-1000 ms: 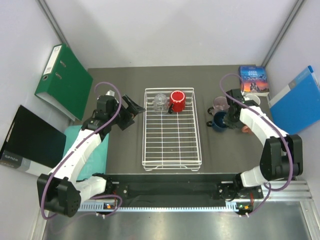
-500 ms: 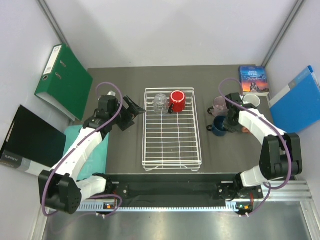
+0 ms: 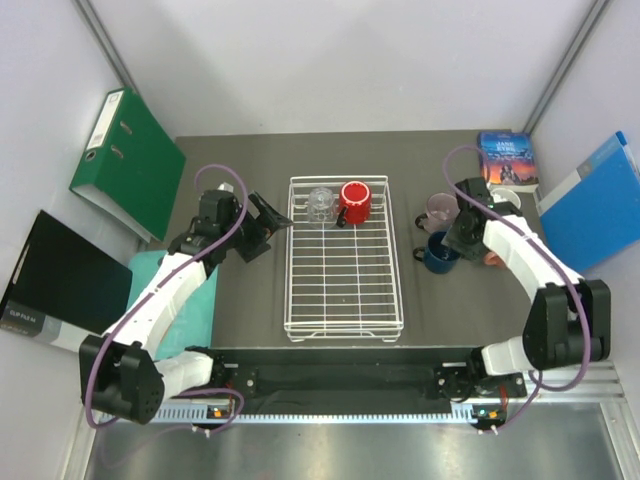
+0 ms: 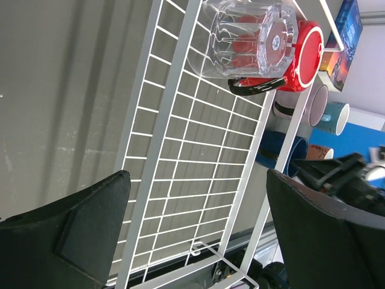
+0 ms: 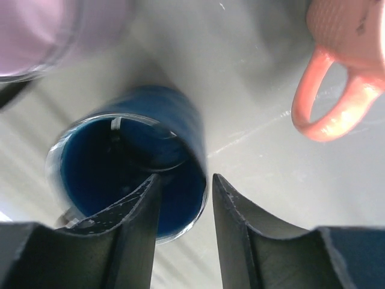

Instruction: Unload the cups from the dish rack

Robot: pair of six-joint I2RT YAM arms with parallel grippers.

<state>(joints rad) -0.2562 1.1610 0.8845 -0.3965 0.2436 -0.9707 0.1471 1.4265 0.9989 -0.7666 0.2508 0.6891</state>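
Observation:
The white wire dish rack point(image 3: 290, 260) lies mid-table, holding a clear glass tumbler point(image 3: 320, 203) and a red mug point(image 3: 354, 201) at its far end. In the left wrist view the tumbler point(image 4: 249, 39) and red mug point(image 4: 304, 51) lie on the rack point(image 4: 180, 72). My left gripper point(image 3: 268, 225) hovers open by the rack's left side, nothing between its fingers point(image 4: 197, 180). My right gripper point(image 5: 186, 179) is open astride the rim of the dark blue mug point(image 5: 120, 174), one finger inside, one outside with a gap. That mug point(image 3: 438, 254) stands on the table right of the rack.
Around the dark blue mug stand a mauve-pink mug point(image 3: 438, 208), a salmon mug point(image 5: 343, 36) and a light blue mug point(image 4: 334, 114). A book point(image 3: 507, 160) and blue folder point(image 3: 595, 200) lie far right. A green binder point(image 3: 128, 160), black folder point(image 3: 55, 280) and teal cloth point(image 3: 150, 290) sit left.
My right gripper's jaws have spread apart from the dark blue mug's rim, and the mug stays on the table. The left arm has barely moved.

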